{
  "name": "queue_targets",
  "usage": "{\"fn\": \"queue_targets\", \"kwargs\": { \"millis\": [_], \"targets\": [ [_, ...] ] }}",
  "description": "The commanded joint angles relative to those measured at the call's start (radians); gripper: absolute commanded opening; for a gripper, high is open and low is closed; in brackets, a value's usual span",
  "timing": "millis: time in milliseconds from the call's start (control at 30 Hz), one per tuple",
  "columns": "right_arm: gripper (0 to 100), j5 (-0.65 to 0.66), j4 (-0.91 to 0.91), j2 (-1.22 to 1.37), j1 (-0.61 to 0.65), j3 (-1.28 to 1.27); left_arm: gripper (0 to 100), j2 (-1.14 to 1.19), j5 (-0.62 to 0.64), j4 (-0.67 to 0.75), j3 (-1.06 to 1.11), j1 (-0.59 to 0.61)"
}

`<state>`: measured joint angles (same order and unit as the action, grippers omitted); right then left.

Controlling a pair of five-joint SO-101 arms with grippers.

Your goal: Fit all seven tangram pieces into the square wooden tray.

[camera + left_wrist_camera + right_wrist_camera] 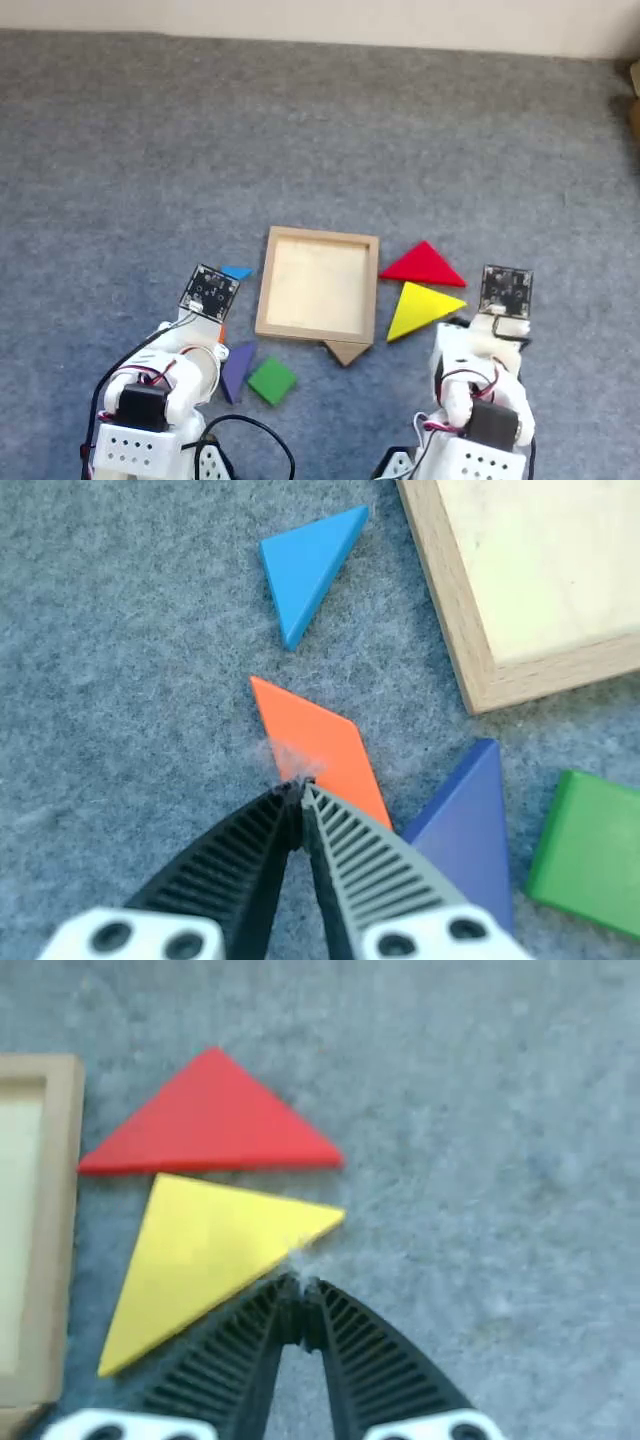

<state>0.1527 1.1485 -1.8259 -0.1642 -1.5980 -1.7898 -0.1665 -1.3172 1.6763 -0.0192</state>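
Orange parallelogram (318, 748) lies at the closed left hand (302, 792), perhaps touching.

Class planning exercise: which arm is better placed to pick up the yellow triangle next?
Right, probably: the right gripper sits by the yellow triangle; the left gripper is across the tray, by the orange piece.

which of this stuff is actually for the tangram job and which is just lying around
For the job: wooden tray; red triangle; yellow triangle; light blue triangle; orange parallelogram; dark blue triangle; green square; brown triangle.

Just lying about: black cable near an arm's base; grey carpet under everything.
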Motion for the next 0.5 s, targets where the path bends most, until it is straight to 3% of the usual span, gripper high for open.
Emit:
{"fn": "queue_targets", "kwargs": {
  "millis": [0, 167, 267, 467],
  "targets": [
    [1.2, -0.005, 0.008, 0.036, 0.007, 0.205, 0, -0.031, -0.009, -0.003, 0.019, 0.013],
    [1.7, -0.020, 0.122, 0.344, 0.088, 0.487, 0, -0.031, -0.009, -0.003, 0.019, 0.013],
    [2.9, -0.124, 0.160, 0.584, 0.137, 0.659, 0, -0.031, -0.009, -0.003, 0.019, 0.013],
    [25.8, -0.218, 0.160, 0.949, 0.191, 0.883, 0, -0.031, -0.009, -0.003, 0.019, 0.013]
  ]
}}
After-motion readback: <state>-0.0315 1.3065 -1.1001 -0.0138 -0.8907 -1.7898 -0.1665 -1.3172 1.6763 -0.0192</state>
